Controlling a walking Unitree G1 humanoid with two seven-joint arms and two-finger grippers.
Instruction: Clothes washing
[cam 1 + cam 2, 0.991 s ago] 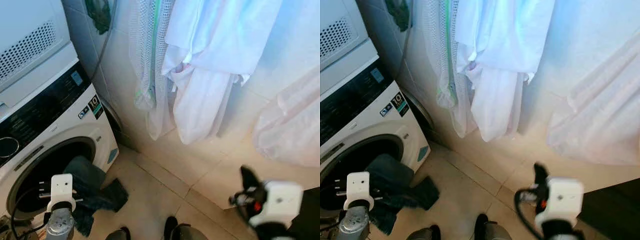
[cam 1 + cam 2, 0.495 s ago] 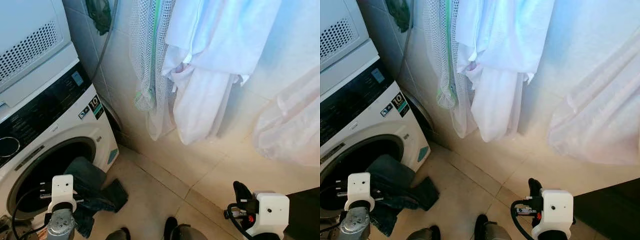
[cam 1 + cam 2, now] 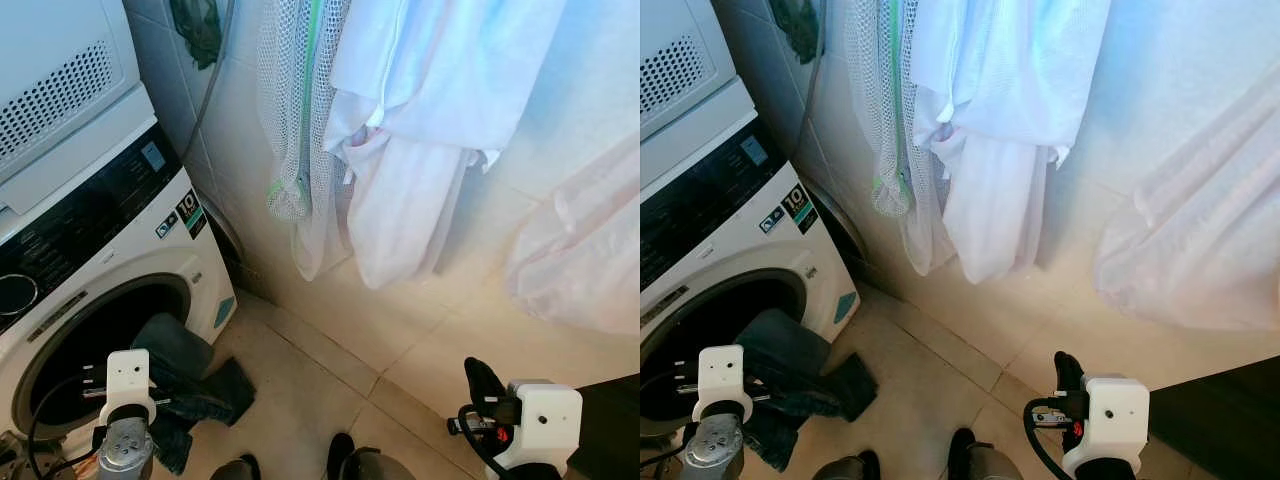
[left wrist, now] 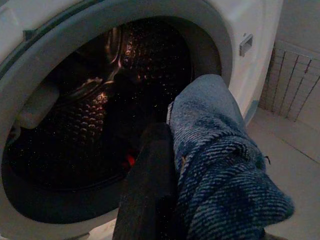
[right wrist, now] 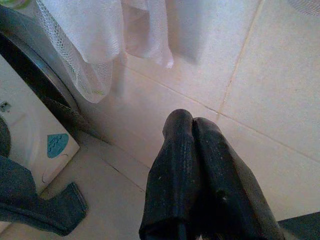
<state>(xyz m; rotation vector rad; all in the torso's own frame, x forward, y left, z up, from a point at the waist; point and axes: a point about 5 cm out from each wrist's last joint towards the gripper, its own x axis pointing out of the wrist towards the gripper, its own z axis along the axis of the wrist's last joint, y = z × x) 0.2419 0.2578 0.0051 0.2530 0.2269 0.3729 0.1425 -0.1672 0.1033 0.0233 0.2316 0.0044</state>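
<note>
- Blue denim jeans point(image 3: 185, 385) hang out of the round opening of the washing machine point(image 3: 120, 260) at the near left, one leg draped over the lower rim and its end lying on the beige tiled floor point(image 3: 300, 400) in front of the machine.
- The left tool point(image 4: 165, 165) is at the mouth of the drum point(image 4: 95, 100) and pinches a fold of the jeans point(image 4: 220, 175); the left wrist view shows one black finger point(image 4: 150, 185) pressed against the denim, with the dark metal drum beyond it.
- In the head views the left arm's white wrist block point(image 3: 127, 380) sits low on the left, just in front of the machine's opening and beside the hanging denim.
- The machine's front is white, with a black control panel point(image 3: 90, 225) above the opening; a white dryer point(image 3: 60, 90) with a vent grille is stacked on top of it.
- The right tool point(image 5: 195, 165) hangs at the near right, well apart from the jeans and the machine; its two black fingers point(image 5: 175, 170) are pressed together with nothing between them, pointing towards the tiled wall point(image 5: 240, 65).
- White garments point(image 3: 420, 130) and a white mesh laundry bag point(image 3: 295, 110) with a green zip hang against the far wall, to the right of the machine.
- A pale translucent fabric point(image 3: 580, 250) hangs at the far right.
- Two dark feet point(image 3: 345, 462) show at the near edge on the floor.
</note>
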